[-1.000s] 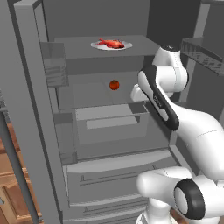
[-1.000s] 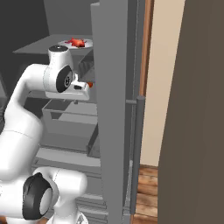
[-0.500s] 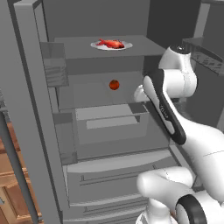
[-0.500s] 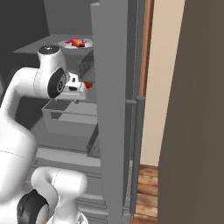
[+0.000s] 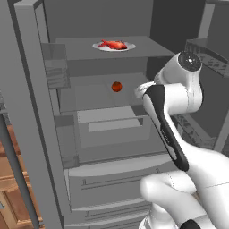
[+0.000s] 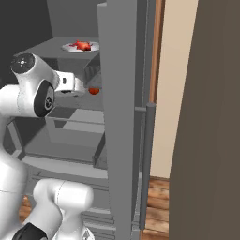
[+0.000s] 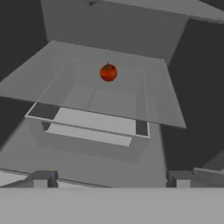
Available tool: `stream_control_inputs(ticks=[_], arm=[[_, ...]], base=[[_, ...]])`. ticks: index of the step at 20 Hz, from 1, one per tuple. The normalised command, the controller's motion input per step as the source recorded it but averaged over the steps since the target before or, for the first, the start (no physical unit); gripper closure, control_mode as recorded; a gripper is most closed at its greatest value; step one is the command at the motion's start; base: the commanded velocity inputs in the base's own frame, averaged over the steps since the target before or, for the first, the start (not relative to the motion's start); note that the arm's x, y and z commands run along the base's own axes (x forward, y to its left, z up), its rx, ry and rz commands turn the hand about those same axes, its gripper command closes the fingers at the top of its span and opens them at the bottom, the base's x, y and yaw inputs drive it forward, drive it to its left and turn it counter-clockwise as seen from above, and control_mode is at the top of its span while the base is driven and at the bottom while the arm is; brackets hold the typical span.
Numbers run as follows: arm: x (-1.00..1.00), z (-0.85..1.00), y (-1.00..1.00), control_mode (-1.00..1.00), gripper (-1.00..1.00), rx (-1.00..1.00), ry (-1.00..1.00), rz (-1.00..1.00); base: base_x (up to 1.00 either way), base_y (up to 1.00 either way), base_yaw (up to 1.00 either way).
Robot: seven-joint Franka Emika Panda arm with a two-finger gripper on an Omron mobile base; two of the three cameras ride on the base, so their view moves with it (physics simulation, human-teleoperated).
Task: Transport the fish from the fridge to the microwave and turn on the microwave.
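Spreading since earlier, hand [image 7: 111, 177] is gaping, released | arm is reaching into fridge [image 5: 40, 134] | one tomato [image 7: 108, 72] ahead, one fish [image 5: 113, 44] above

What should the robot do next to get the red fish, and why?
Probably lift the hand toward the top shelf. The fish lies on a white plate up there, while the open fingers point at the tomato on the shelf below, which isn't what it wants.
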Motion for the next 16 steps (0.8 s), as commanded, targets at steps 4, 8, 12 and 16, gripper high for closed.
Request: stream_control_inputs(ticks=[4,8,12,16], arm=[[0.06,0.56,0.11,-1.00,-1.00,-0.07,-0.27,0.00],[0.12,0.67,0.00,-1.00,-1.00,0.00,-0.14,0.01],[0.23,0.52,0.00,-1.00,-1.00,0.00,-0.04,0.04],[0.26,0.37,0.00,-1.00,-1.00,0.01,-0.01,0.05]], base=[[0.00,0.00,0.00],[0.00,0.00,0.00],[0.00,0.00,0.00],[0.00,0.00,0.00]])
